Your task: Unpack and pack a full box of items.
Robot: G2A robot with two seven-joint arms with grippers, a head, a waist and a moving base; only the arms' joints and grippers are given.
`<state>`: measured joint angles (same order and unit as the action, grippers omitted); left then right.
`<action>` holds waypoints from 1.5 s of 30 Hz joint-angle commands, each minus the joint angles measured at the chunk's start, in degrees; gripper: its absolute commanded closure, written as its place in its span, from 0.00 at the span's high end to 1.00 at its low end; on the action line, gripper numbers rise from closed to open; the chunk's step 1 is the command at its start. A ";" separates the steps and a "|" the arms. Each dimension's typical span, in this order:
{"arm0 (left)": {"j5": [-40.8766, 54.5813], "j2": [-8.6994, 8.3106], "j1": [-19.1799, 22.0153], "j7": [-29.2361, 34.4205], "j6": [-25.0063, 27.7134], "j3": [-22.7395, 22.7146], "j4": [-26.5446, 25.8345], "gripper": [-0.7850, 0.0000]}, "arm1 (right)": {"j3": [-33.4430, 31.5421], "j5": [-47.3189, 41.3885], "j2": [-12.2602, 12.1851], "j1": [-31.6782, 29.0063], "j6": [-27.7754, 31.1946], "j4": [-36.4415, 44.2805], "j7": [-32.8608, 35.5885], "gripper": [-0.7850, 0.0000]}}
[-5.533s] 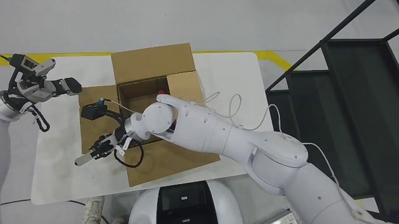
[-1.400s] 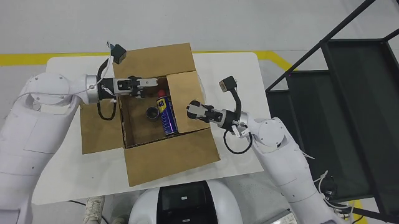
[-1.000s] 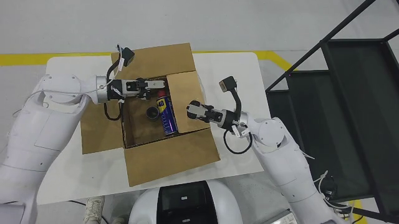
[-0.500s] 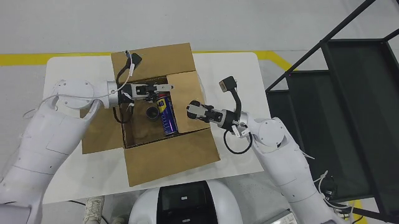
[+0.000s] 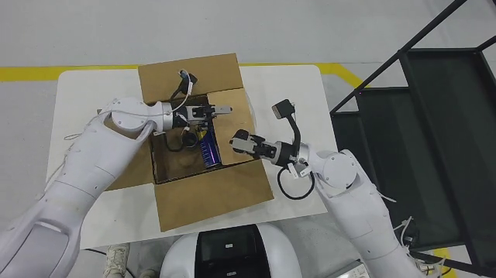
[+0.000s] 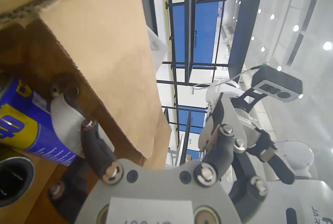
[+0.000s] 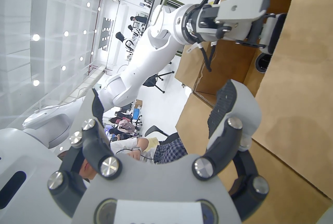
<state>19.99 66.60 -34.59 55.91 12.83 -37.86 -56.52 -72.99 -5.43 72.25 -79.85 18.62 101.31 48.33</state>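
From above, the left jaws and their cable cover the upper end of the can (image 5: 208, 152), so we cannot see its cap. The left wrist view's edge cuts off both the can and the dark tube (image 6: 11, 179) beside it. From the right wrist, the flap (image 7: 299, 66) hides part of that tube. We cannot tell whether the inner finger (image 6: 65, 115) touches the can. Much of the floor of the box (image 5: 190, 77) lies hidden under the left arm.
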 commanded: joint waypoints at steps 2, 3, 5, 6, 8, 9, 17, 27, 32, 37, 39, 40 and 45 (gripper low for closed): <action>-0.13 1.06 0.81 -0.31 0.68 0.98 2.21 1.00 | 0.34 0.13 -0.14 -0.08 -0.03 0.34 0.29 1.00; 0.19 1.39 1.03 -0.17 1.24 1.13 2.79 1.00 | 0.50 0.18 -0.19 -0.09 -0.09 0.47 0.41 1.00; 1.43 1.94 1.30 0.39 3.01 1.06 3.63 1.00 | 0.84 0.12 -0.28 -0.06 -0.11 0.66 0.71 1.00; 2.22 2.14 1.42 0.81 4.08 0.85 3.87 1.00 | 1.14 -0.14 -0.32 -0.03 0.00 0.82 1.15 1.00; 4.57 2.45 1.48 2.65 7.06 0.07 3.90 1.00 | 1.68 -0.61 -0.44 0.04 0.40 1.32 2.33 1.00; 5.02 2.50 1.51 3.13 7.76 -0.16 3.90 1.00 | 1.80 -0.62 -0.49 0.03 0.46 1.54 2.65 1.00; 11.97 3.63 2.28 12.33 8.84 -1.04 2.53 1.00 | 3.79 3.35 -1.12 -1.42 -0.72 6.86 5.08 1.00; 19.78 6.82 4.28 18.75 9.63 0.31 4.18 1.00 | 4.24 11.39 -2.15 -4.89 -6.61 12.71 4.22 1.00; 22.91 8.46 4.74 22.96 11.41 1.10 6.55 1.00 | 0.43 16.71 -2.82 -9.22 -12.24 16.66 -1.84 1.00; 23.08 9.14 5.26 22.95 12.59 0.45 8.86 1.00 | -3.09 19.20 -3.24 -13.17 -16.66 18.02 -7.73 1.00; 22.66 8.72 4.71 22.70 12.85 -0.55 8.72 1.00 | -4.64 18.49 -3.36 -13.61 -17.14 17.58 -9.05 1.00; 22.12 8.34 4.13 22.36 13.19 -1.20 8.36 1.00 | -5.54 18.36 -3.38 -13.36 -18.06 16.95 -10.28 1.00; 19.40 5.17 1.04 20.31 15.23 -7.55 4.62 1.00 | -6.09 17.88 -3.36 -11.93 -20.11 14.40 -13.13 1.00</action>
<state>40.09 72.57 -32.76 76.71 27.60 -43.70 -50.98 -78.91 12.55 68.91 -91.89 -1.34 116.11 35.69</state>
